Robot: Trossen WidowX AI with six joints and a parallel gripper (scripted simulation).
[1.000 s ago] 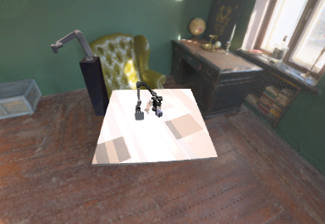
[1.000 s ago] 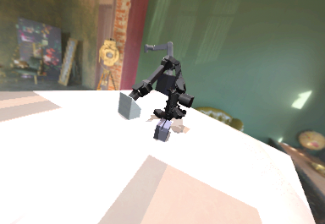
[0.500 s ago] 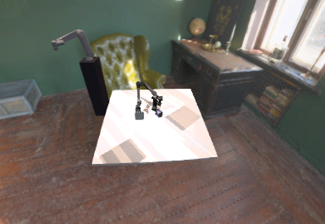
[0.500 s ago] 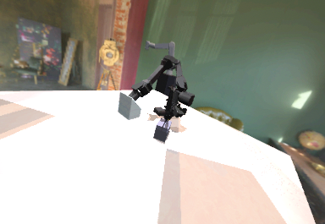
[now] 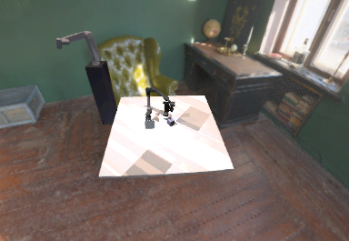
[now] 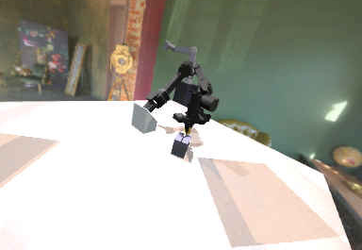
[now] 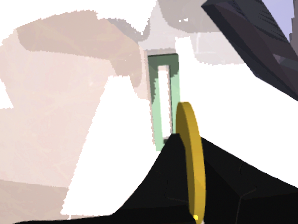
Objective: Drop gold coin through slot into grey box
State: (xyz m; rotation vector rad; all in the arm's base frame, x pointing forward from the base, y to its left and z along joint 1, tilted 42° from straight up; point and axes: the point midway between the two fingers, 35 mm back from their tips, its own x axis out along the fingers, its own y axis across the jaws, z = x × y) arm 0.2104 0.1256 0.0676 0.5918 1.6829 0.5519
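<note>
My gripper is shut on the gold coin. In the wrist view the coin is edge-on and upright between the black fingers, its far end sticking out past the tips. The green holder lies on the table beyond the coin, and its long slot is empty. The closed box has dark grey sides and a lavender-lit lid. It stands close to the gripper, on the camera side in the exterior view. Its dark side shows at the wrist view's upper right.
A grey block stands by the arm's base, to the left of the box in the exterior view. The white tabletop has brownish patches of light and shadow. A second, grey arm stands on a dark pedestal behind the table.
</note>
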